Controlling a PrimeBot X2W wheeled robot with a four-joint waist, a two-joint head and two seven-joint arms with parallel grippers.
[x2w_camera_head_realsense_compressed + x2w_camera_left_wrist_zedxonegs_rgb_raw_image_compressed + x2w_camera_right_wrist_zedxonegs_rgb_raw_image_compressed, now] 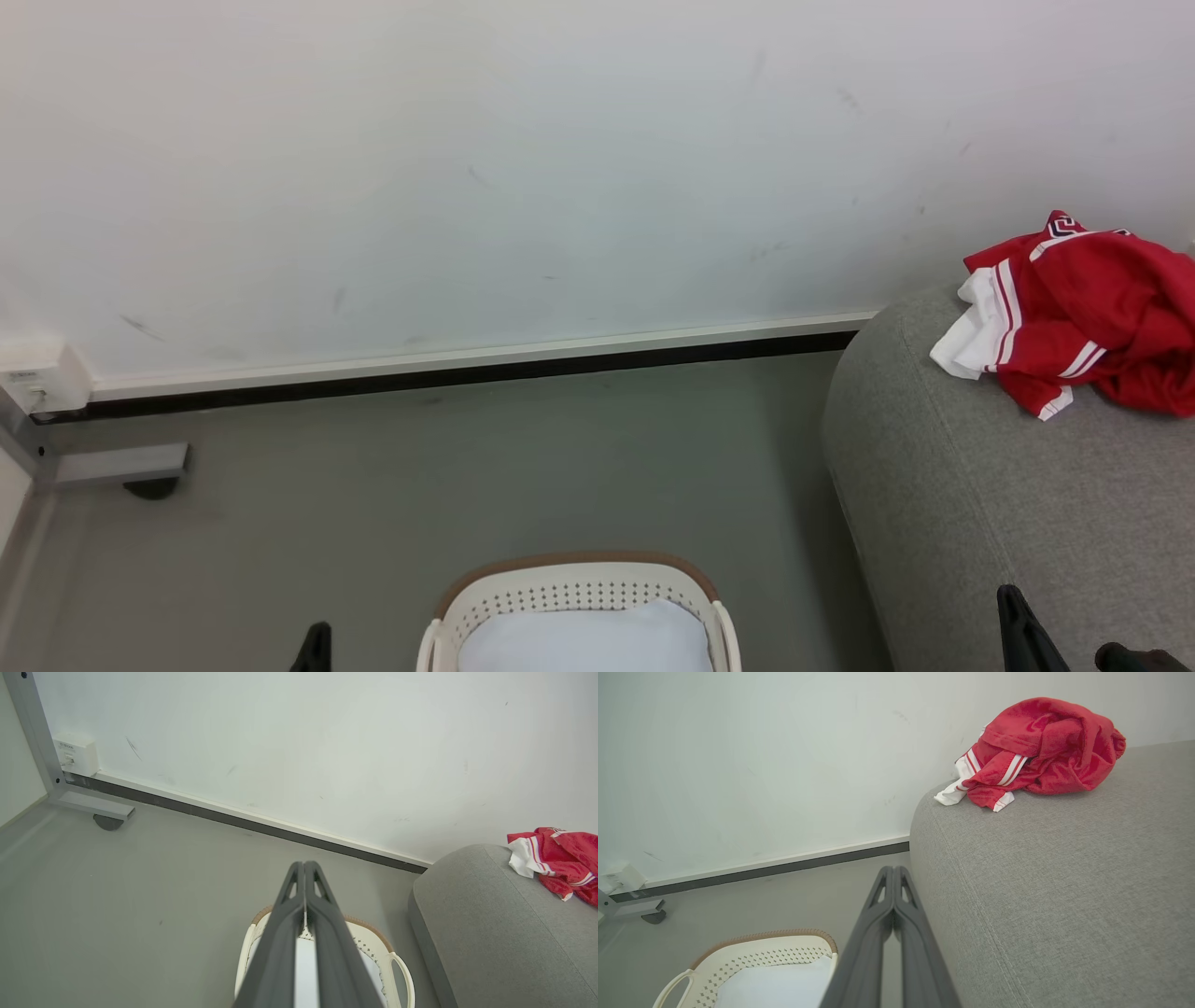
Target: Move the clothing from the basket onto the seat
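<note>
The red jersey with white stripes lies crumpled on the grey sofa near its rounded end, by the wall; it also shows on the sofa as a red heap and at the right edge. The cream basket with a brown rim stands on the floor left of the sofa. My left gripper is shut with nothing in it, above the basket. My right gripper is shut and empty, beside the sofa's end, well short of the jersey.
A plain pale white-blue cloth lies in the basket. A grey metal frame foot with a caster and a white wall socket box stand at the far left. A white wall with a dark skirting closes the back.
</note>
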